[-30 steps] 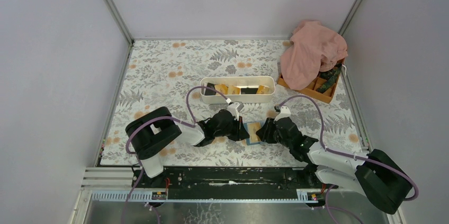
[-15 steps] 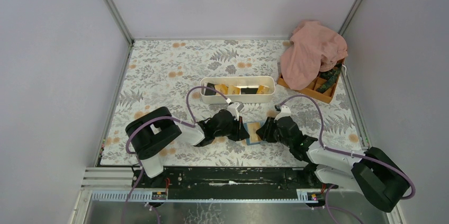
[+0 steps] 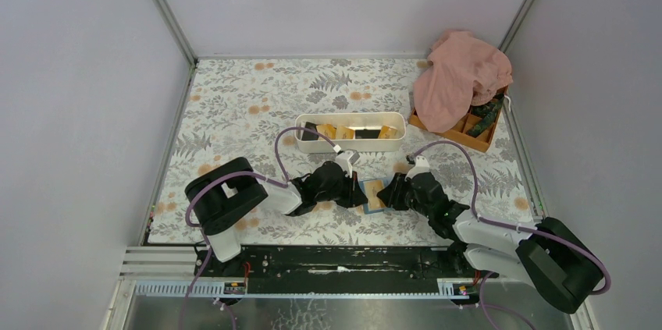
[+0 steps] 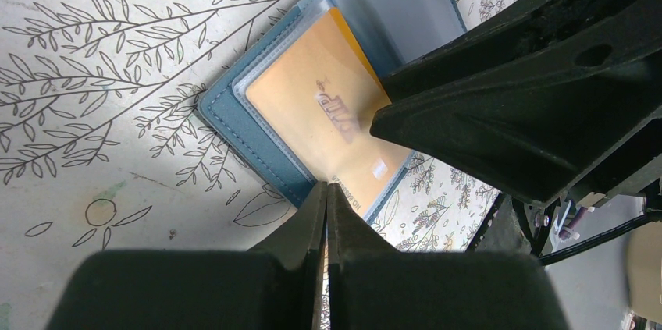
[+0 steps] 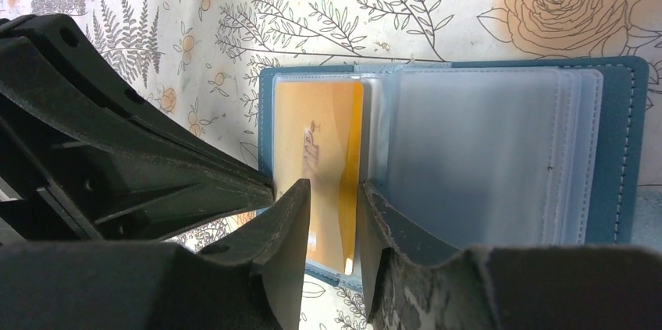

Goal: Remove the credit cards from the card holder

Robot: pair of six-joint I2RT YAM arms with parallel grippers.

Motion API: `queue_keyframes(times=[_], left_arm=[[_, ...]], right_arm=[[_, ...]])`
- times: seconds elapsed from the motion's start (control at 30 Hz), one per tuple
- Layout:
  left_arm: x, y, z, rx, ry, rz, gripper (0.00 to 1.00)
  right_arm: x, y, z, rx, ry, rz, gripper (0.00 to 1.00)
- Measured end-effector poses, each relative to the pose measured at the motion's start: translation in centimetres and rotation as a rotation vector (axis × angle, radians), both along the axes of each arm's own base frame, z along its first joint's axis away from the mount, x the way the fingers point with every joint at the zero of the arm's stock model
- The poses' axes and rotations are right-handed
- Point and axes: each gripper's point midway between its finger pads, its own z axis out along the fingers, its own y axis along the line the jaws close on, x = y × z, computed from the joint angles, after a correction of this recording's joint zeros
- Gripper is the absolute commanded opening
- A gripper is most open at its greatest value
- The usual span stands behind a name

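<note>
The blue card holder [image 3: 374,194] lies open on the floral mat between my two grippers. An orange-yellow credit card [image 5: 320,131] sits in its left clear sleeve, and the other sleeves [image 5: 476,150] look empty. My left gripper [image 4: 326,186] is shut, its tips pressed against the holder's blue edge [image 4: 234,115] beside the credit card [image 4: 312,84]. Over the card's near end my right gripper [image 5: 334,186] stands open, one finger above the card and the other at its right edge. In the top view the left gripper [image 3: 357,189] and right gripper [image 3: 387,193] flank the holder.
A long white tray [image 3: 312,145] holding several orange and black cards [image 3: 343,132] stands just behind the grippers. At the back right, a pink cloth [image 3: 460,76] drapes over an orange compartment box [image 3: 468,136]. White walls enclose the mat.
My right gripper's jaws have narrowed slightly and its arm has crept a little toward the holder. The left gripper stays shut in place.
</note>
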Motion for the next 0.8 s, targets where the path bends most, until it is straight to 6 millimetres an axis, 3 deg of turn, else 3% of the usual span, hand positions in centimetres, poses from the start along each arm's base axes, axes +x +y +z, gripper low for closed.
queue_keyframes(times=[0.8], left_arm=[[-0.01,0.02,-0.06,-0.002,0.001,-0.001,0.02]], right_arm=[[-0.33,0.32,0.41,0.056,-0.024,0.028,0.34]])
